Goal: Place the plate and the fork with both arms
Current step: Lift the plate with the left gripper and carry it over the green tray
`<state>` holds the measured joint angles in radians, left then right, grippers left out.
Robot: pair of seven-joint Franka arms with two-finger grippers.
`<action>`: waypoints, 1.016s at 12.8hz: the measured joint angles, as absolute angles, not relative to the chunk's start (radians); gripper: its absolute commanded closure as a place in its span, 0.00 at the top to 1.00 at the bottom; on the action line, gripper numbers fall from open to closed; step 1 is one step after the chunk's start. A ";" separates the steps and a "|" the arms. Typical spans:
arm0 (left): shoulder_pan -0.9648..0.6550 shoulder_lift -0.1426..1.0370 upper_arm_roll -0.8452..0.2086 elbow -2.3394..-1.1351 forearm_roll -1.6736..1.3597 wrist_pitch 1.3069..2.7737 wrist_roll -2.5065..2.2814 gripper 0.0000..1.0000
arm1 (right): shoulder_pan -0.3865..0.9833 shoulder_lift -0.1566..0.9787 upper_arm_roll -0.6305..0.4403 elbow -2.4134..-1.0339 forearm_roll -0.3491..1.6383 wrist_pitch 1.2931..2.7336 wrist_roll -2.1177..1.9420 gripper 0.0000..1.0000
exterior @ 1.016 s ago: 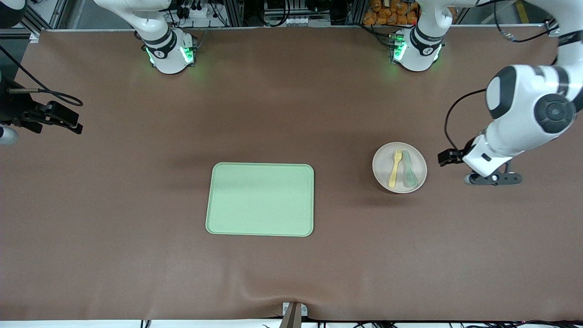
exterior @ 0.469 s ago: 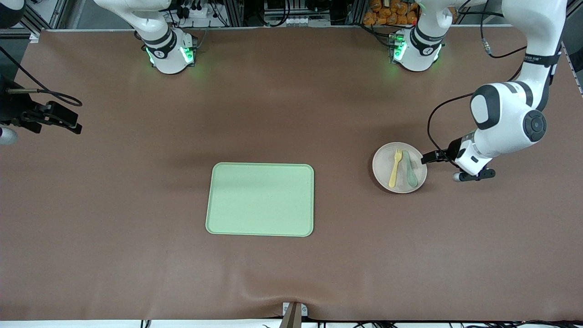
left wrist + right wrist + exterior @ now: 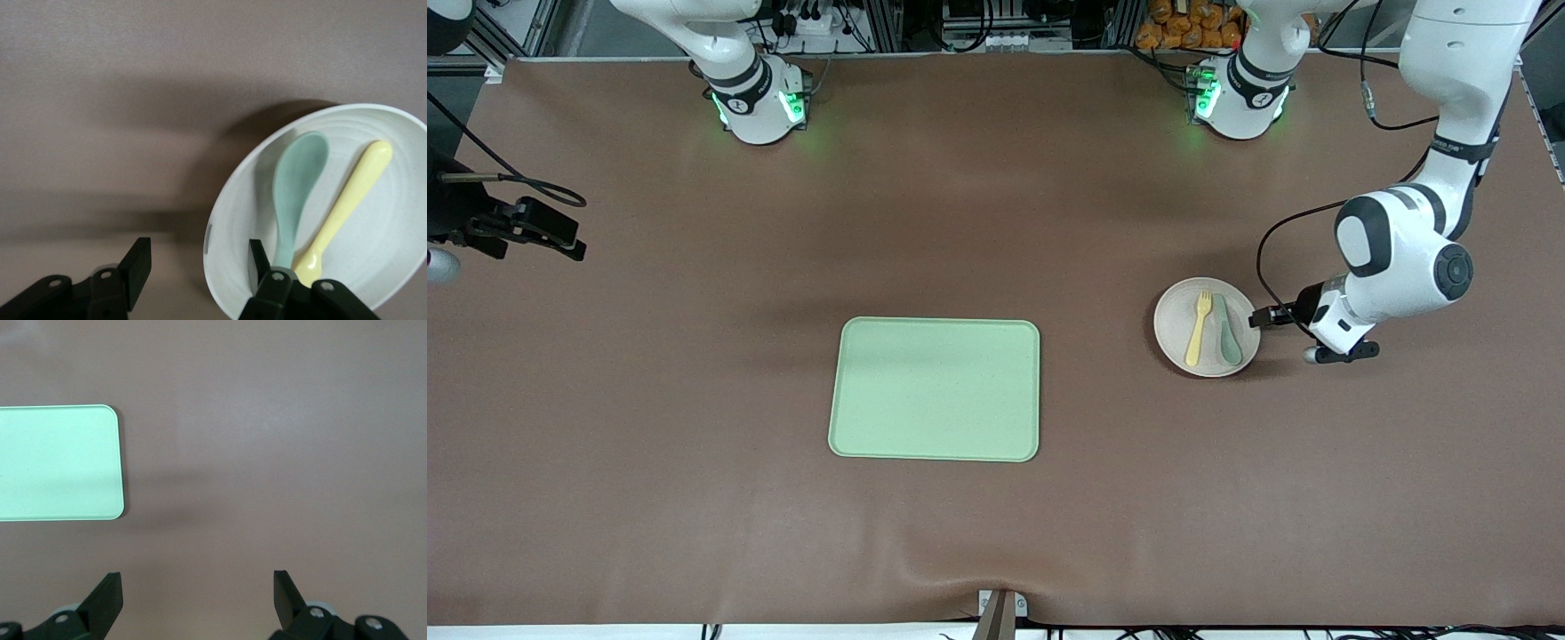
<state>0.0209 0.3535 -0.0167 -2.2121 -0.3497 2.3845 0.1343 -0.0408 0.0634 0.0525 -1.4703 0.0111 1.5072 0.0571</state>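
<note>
Plate [image 3: 1207, 327] on the surface [image 3: 996, 516] toward the left arm's end, fork [image 3: 1198, 329] and spoon [image 3: 1228, 332] lying side by side in it. Left tool [image 3: 197, 267] partly open and closing, empty, one finger [image 3: 259, 260] at the plate's rim. Tray [image 3: 935, 389] mid-surface, well apart. Right tool [image 3: 197, 593] open, empty, waiting over bare surface near the tray.

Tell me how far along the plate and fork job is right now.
Nothing is placed yet: the tray is bare. In hand: the open left gripper straddles the rim of the plate, which carries the fork and spoon. The right gripper waits, open. Gripping, lifting and placing remain.
</note>
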 measured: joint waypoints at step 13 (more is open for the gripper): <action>0.017 0.398 -0.037 -2.184 -0.351 2.396 0.139 0.00 | -0.045 0.064 0.052 -1.470 0.013 1.501 0.057 1.00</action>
